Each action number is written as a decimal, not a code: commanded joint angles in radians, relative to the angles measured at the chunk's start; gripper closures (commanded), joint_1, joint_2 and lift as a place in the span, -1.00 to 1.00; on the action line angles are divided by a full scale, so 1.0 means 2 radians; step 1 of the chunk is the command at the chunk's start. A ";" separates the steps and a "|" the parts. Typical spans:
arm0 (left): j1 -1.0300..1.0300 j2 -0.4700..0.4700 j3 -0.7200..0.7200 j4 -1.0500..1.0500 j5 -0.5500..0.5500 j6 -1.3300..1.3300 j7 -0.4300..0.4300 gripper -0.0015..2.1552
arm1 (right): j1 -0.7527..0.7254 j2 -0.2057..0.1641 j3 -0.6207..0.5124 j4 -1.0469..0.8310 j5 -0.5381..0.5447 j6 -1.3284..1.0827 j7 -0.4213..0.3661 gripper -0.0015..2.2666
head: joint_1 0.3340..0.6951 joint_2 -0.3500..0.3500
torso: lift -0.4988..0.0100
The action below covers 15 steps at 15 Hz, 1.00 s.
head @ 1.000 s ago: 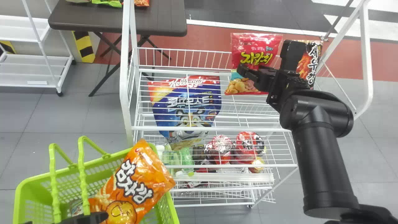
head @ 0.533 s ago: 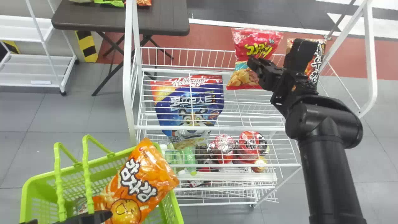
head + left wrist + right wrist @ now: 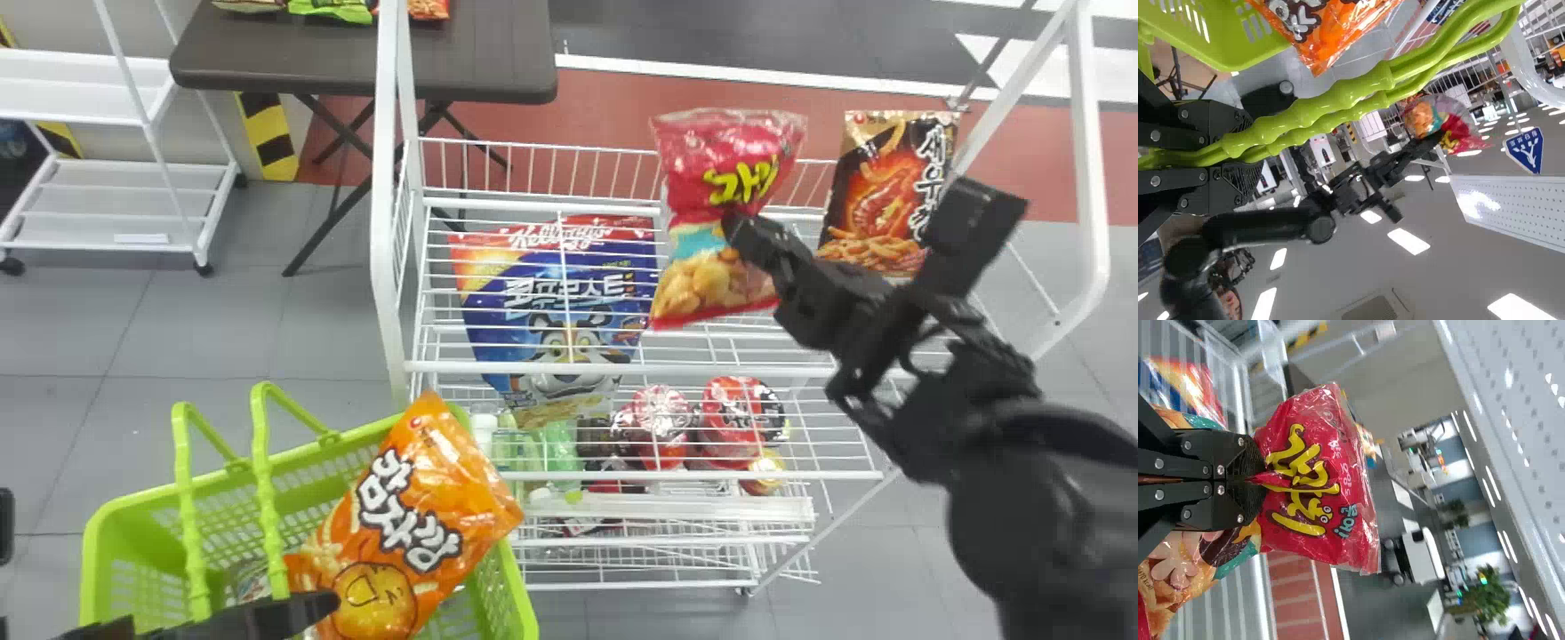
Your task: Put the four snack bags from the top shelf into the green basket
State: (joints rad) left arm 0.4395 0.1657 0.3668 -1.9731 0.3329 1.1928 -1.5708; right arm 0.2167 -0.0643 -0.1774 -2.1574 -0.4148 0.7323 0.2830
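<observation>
My right gripper (image 3: 745,233) is shut on the red snack bag (image 3: 714,258), which hangs over the rack's top shelf. In the right wrist view its fingers meet at the pinched middle of the bag, with my right gripper (image 3: 1258,479) beside the yellow lettering. Right of it on the shelf stands the brown shrimp snack bag (image 3: 885,191); the blue cereal bag (image 3: 560,302) leans at the left. An orange snack bag (image 3: 413,524) lies tilted in the green basket (image 3: 133,502). My left gripper (image 3: 267,618), low at the left, is shut on the basket handles; there, my left gripper (image 3: 1238,157) encloses them.
The white rack's left post (image 3: 384,178) rises between basket and shelf, and its right post (image 3: 1092,178) stands beyond the shrimp bag. Cups and bottles fill a lower shelf (image 3: 676,476). A dark table (image 3: 480,53) stands behind at the left.
My right gripper has drawn the red bag back toward me, its arm swinging right and uncovering the shrimp bag. The head view has shifted slightly. The left gripper still holds the handles.
</observation>
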 commanded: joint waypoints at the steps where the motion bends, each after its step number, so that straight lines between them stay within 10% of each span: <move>1: -0.002 0.000 0.000 0.000 0.001 0.000 -0.005 0.99 | 0.077 0.001 0.010 -0.078 -0.037 0.074 0.006 0.99 | 1.00 -0.20 | 0.96; 12: 0.006 0.000 -0.009 -0.024 0.005 0.008 -0.005 0.99 | 0.051 -0.002 0.239 -0.082 0.013 0.221 -0.018 0.99 | 1.00 0.98 | 0.96; 15: 0.007 0.001 -0.011 -0.027 0.005 0.009 -0.005 0.99 | 0.025 -0.001 0.272 -0.056 0.010 0.276 -0.036 0.99 | 1.00 1.00 | 0.96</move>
State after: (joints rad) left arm 0.4538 0.1670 0.3471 -2.0228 0.3436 1.2084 -1.5708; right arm 0.2912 -0.0677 0.3362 -2.2968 -0.3935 1.2383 0.2180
